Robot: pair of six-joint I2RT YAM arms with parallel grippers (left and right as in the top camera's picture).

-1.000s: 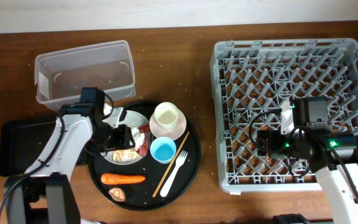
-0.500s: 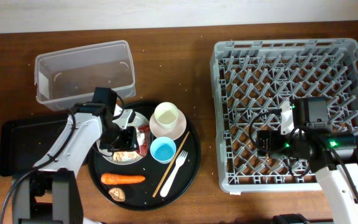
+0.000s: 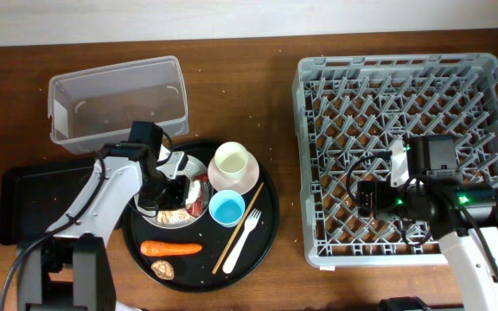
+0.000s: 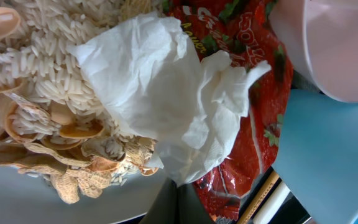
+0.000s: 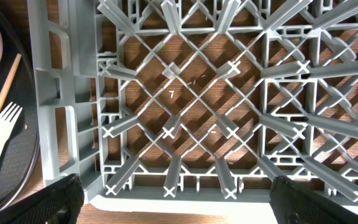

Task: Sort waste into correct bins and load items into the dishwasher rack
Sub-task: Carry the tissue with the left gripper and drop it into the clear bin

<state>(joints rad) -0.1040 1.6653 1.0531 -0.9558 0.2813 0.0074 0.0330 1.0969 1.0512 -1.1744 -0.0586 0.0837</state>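
Note:
My left gripper (image 4: 179,200) is shut on the lower tip of the crumpled white paper (image 4: 166,93). The paper lies over the beige food crumbs (image 4: 42,93) and the red wrapper (image 4: 253,124) on the white plate (image 4: 55,208). From overhead, the left gripper (image 3: 180,192) is low over the plate (image 3: 156,218) on the round black tray (image 3: 271,226). A cream cup (image 3: 233,161) stands in the pink bowl (image 3: 251,183), beside the blue cup (image 3: 226,207), fork (image 3: 245,231), wooden stick (image 3: 239,226), carrot (image 3: 171,249) and brown lump (image 3: 163,269). My right gripper (image 5: 179,199) hangs open over the dishwasher rack (image 5: 185,93).
The clear tub (image 3: 115,99) stands behind the round tray. The shallow black tray (image 3: 24,203) lies at the left edge. The grey rack (image 3: 405,86) fills the right half, with my right arm over its front part. Small crumbs dot the wooden table.
My left gripper slid a little right over the plate, then its jaws shut on the white paper. The right arm has not moved.

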